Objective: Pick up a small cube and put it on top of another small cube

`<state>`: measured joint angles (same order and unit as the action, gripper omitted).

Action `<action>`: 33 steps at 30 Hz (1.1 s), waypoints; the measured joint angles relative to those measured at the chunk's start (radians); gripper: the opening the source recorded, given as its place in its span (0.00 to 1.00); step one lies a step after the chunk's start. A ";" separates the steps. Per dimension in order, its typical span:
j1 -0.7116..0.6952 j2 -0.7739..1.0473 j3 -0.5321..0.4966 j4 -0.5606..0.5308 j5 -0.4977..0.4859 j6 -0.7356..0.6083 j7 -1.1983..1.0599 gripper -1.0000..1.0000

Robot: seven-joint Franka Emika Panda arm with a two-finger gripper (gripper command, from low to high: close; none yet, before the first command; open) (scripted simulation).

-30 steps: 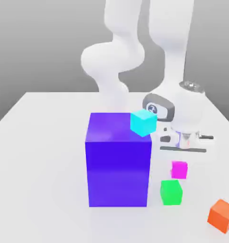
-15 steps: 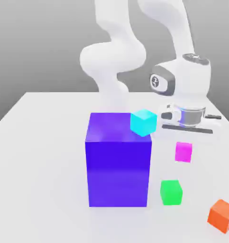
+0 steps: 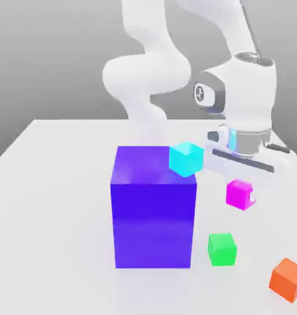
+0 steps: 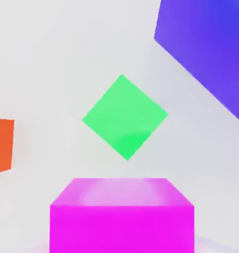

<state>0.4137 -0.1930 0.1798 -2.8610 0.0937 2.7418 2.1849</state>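
Observation:
The small magenta cube (image 3: 238,193) hangs in the air under the white hand, with my gripper (image 3: 241,194) shut on it. It fills the near edge of the hand view as the magenta cube (image 4: 121,217). The small green cube (image 3: 222,248) rests on the white table, below the held cube and a little toward the exterior view's left. In the hand view the green cube (image 4: 125,116) lies just beyond the held one, turned like a diamond.
A big purple-blue block (image 3: 154,207) stands at the exterior view's left of both small cubes, with a cyan cube (image 3: 186,159) at its upper right corner. An orange cube (image 3: 289,279) sits at the exterior view's lower right. The block (image 4: 210,44) and orange cube (image 4: 2,144) flank the green one.
My gripper has risen from just above the table, carrying the magenta cube up with it. The green, cyan and orange cubes have not moved.

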 joint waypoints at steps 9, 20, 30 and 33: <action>-0.074 0.004 0.014 0.038 -0.023 -0.042 0.258 0.00; -0.154 0.071 0.025 0.080 -0.045 -0.069 0.568 0.00; -0.181 0.202 0.030 0.092 -0.121 0.049 0.657 0.00; -0.178 0.251 0.019 0.095 -0.152 0.092 0.679 0.00</action>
<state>0.2355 0.0575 0.1991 -2.7665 -0.0580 2.8336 2.8641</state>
